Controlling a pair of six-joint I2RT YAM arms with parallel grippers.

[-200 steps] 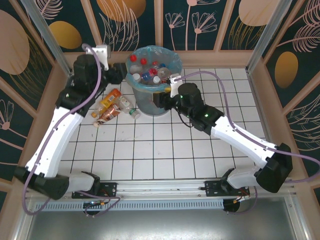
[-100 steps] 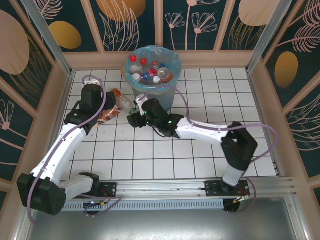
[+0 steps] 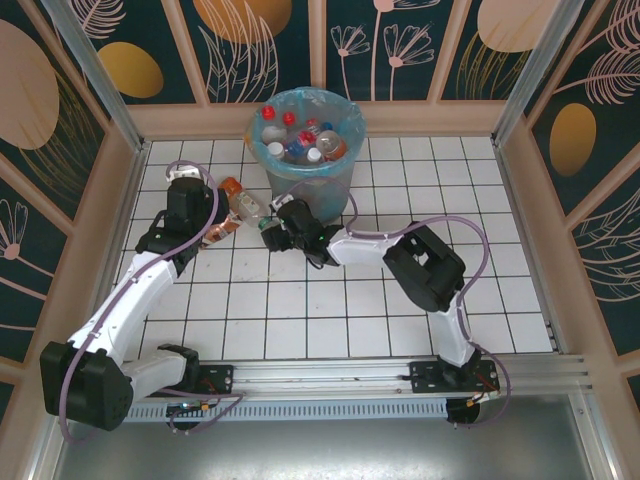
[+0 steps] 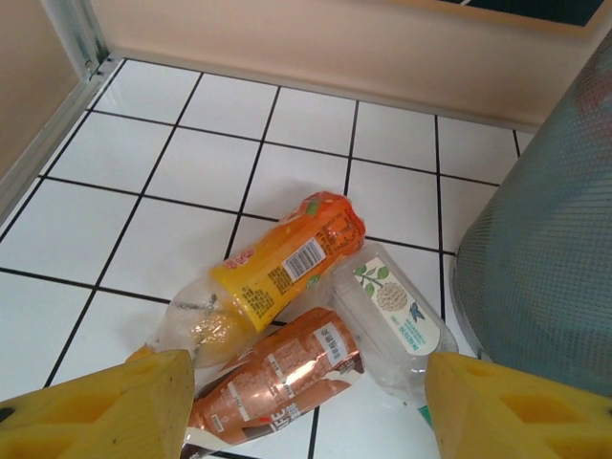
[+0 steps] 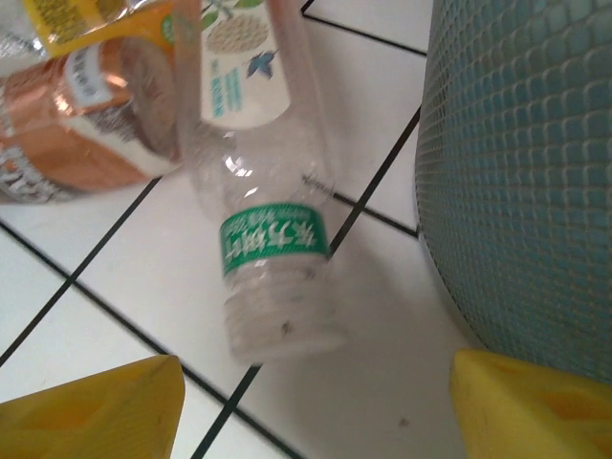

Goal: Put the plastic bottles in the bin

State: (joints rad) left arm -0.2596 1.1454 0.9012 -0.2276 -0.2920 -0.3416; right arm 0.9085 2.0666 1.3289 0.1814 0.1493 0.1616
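The bin (image 3: pixel 325 185), grey-blue with a light-blue liner, stands at the back centre and holds several plastic bottles (image 3: pixel 300 140). Three more lie on the tiles to its left: an orange-yellow one (image 4: pixel 277 273), a copper-brown one (image 4: pixel 273 378) and a clear one (image 4: pixel 397 316). My left gripper (image 4: pixel 306 421) hovers open well above the copper bottle, which lies beyond its yellow fingers without touching them. Open too, my right gripper (image 5: pixel 316 411) sits low beside the bin wall (image 5: pixel 521 163), facing the mouth of the clear bottle (image 5: pixel 268 239) with its green band. Nothing is held.
The bin wall stands close on the right of both grippers. A wooden side wall (image 3: pixel 120 190) and metal rail border the tiles to the left of the bottles. Open white tiles (image 3: pixel 330 300) stretch toward the near edge.
Both arms have come down from the bin's rim to the bottles on the tiles at its left. Both grippers have opened wider.
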